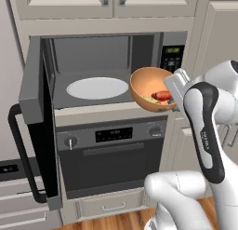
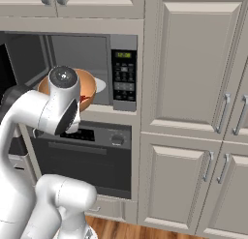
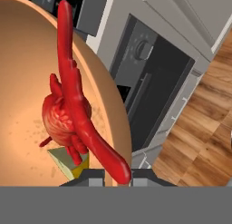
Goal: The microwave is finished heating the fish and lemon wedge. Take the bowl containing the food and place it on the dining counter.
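Where arm [image 2: 53, 105] crosses, bowl [image 2: 88, 85] half hidden; fish [image 3: 77, 109] visible.

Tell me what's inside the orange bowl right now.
The bowl, gripped at its rim by the hand, holds the red fish and, tucked under it, a pale lemon wedge. The fish covers most of the wedge and the bowl's floor beneath it.

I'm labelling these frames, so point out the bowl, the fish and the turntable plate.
bowl [image 1: 143, 83]: left base view, inner wall near the rim.
fish [image 3: 74, 96]: hand view, middle of the red body.
turntable plate [image 1: 96, 88]: left base view, centre of the white disc.
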